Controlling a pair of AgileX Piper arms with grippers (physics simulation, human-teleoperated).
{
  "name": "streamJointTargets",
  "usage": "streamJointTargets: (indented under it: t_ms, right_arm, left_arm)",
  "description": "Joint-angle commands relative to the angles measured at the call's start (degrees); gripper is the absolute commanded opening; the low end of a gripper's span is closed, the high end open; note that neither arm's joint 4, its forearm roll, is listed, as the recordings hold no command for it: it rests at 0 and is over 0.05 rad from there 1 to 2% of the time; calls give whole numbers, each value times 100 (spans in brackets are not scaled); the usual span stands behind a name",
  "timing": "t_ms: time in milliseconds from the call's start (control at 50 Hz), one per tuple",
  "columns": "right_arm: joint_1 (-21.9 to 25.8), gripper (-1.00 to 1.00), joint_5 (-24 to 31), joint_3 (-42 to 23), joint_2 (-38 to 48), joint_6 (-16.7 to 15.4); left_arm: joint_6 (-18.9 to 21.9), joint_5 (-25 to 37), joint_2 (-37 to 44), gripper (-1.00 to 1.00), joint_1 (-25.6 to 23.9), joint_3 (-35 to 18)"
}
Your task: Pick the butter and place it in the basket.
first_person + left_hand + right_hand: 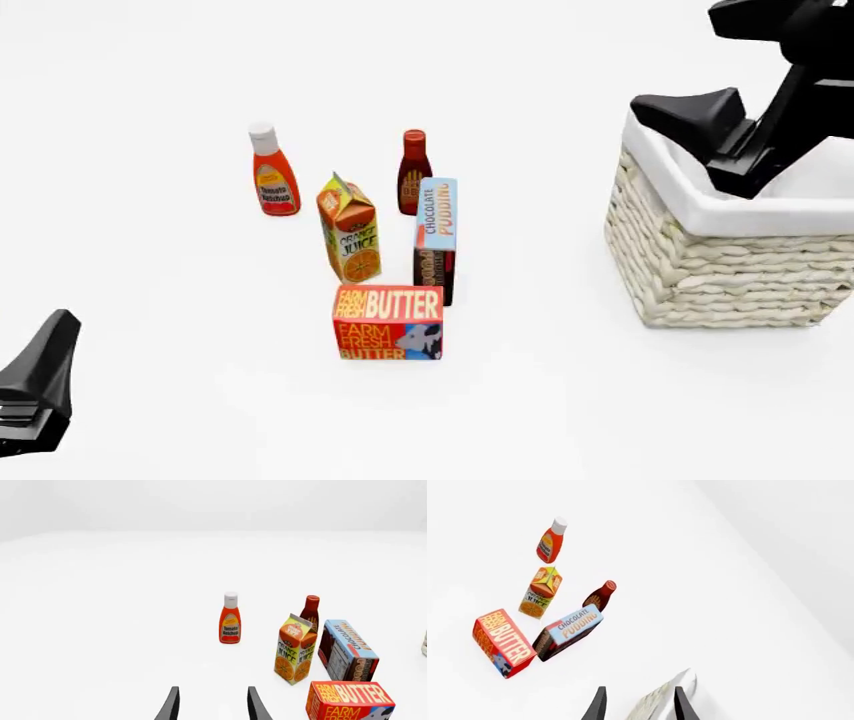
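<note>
The butter [388,322], a small red-orange box with white lettering, lies on the white table in front of the other groceries. It also shows in the wrist views, butter [348,700] and butter [502,642]. The wicker basket [721,260] with its white liner stands at the right. My right gripper [639,707] hangs open above the basket's far-left corner, holding nothing. Low at the near left, well to the left of the butter, my left gripper [213,707] is open and empty. The front view shows only part of the left arm [38,385].
Behind the butter stand a chocolate pudding box [437,235], an orange juice carton [351,228], a dark red sauce bottle [414,170] and a ketchup bottle [272,170]. The right arm [787,90] reaches over the basket from the upper right.
</note>
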Motion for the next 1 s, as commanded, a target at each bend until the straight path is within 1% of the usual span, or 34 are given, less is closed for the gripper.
streamJointTargets:
  t_ms: [20,200,420,660,700,840,1000]
  right_arm:
    - [138,100,-64,-115,328,-165]
    - [213,100,-225,-152,652,-209]
    - [305,100,-261,-276,881,-318]
    - [372,100,-351,-323,1113,-321]
    - [442,100,-349,-370,1202,-288]
    - [509,100,-386,-461,1376,-340]
    - [606,100,-364,-607,1575,-330]
  left_arm:
    - [-1,0,-1,100,0,0]
    - [3,0,-1,100,0,0]
    - [0,0,1,100,-1,0]
    - [-3,0,2,100,-1,0]
    - [-2,0,2,100,0,0]
    - [0,0,1,100,-1,0]
    - [2,0,-2,100,0,0]
